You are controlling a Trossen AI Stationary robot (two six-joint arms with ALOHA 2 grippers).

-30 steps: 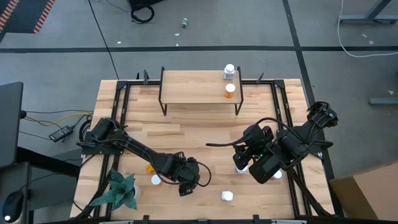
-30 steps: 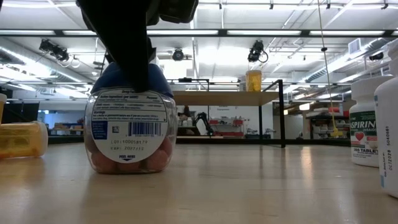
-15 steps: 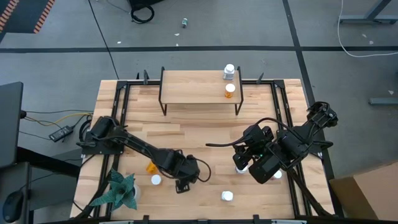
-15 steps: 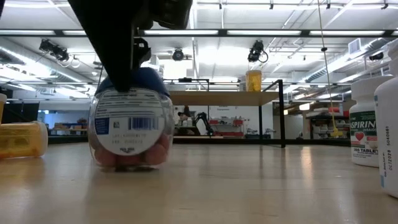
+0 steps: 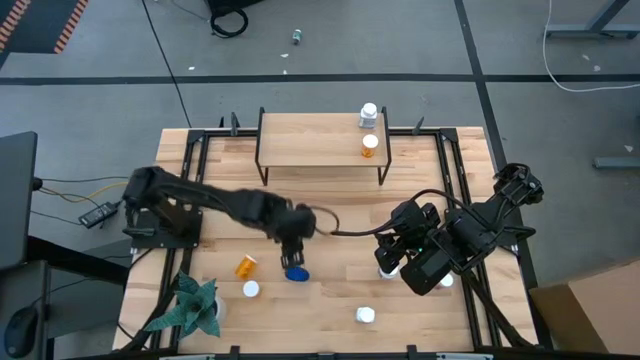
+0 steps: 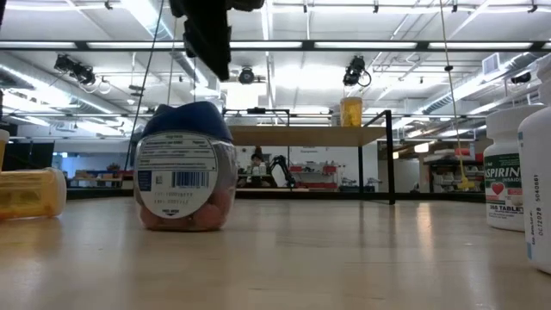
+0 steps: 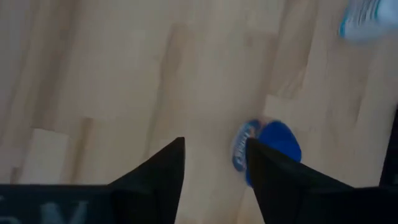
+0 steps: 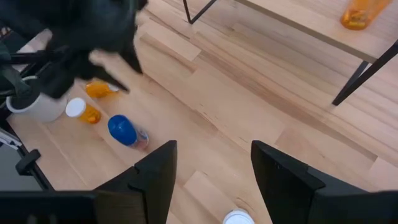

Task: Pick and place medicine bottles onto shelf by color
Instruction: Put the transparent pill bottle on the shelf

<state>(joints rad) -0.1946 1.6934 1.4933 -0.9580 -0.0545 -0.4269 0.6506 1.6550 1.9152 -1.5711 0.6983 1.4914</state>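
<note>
A blue-lidded bottle (image 5: 296,271) (image 6: 184,168) sits on the table, lid up, with red pills inside. My left gripper (image 5: 294,238) (image 7: 214,152) hangs above it and slightly toward the shelf, open, with nothing between its fingers. On the shelf (image 5: 320,140) stand a white bottle (image 5: 369,114) and an orange one (image 5: 370,146). Another orange bottle (image 5: 244,266) lies on its side to the left. My right gripper (image 5: 395,250) (image 8: 214,180) waits open above a white-capped bottle (image 8: 239,218).
A white-capped orange bottle (image 5: 251,289) and a white bottle (image 5: 366,315) stand near the front edge. A green plant (image 5: 190,305) fills the front left corner. An aspirin bottle (image 6: 512,172) stands at the right. Bare wood lies between the blue-lidded bottle and the shelf.
My left gripper has risen off the blue-lidded bottle and gone toward the far edge and the shelf. The bottle rocked as the fingers left it, shifted slightly and has stayed on the table.
</note>
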